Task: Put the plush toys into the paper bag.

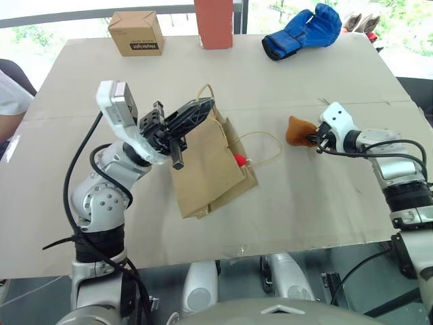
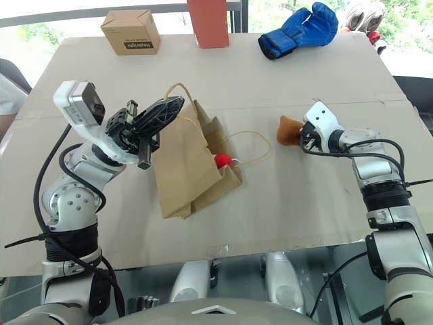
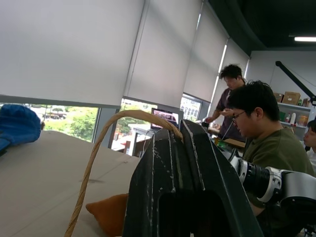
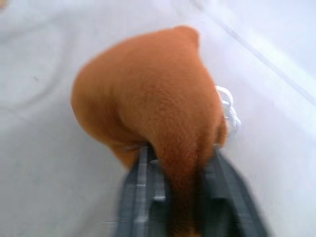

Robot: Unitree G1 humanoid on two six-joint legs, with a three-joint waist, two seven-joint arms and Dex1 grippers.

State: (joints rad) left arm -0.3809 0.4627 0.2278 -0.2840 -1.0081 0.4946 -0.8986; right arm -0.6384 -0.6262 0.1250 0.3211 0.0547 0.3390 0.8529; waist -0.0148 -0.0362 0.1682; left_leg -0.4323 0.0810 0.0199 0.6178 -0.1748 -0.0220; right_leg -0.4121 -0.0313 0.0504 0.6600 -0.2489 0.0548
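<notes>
The paper bag (image 1: 203,169) lies on the table with its mouth toward the right. My left gripper (image 1: 201,108) is shut on one of its loop handles (image 3: 96,153), holding that side of the mouth up. A red part of a plush toy (image 2: 221,160) shows inside the bag's mouth; the rest of that toy is hidden. To the right of the bag, the brown plush toy (image 1: 296,131) sits on the table, and my right gripper (image 1: 316,139) is shut on its near side. The second handle (image 1: 267,145) lies loose on the table.
At the table's far edge stand a small printed cardboard box (image 1: 136,32), a tall red-orange box (image 1: 214,22) and a blue boxing glove (image 1: 302,32). People (image 3: 266,128) stand beyond the table on the right side. A person's sleeve (image 1: 10,88) shows at the left.
</notes>
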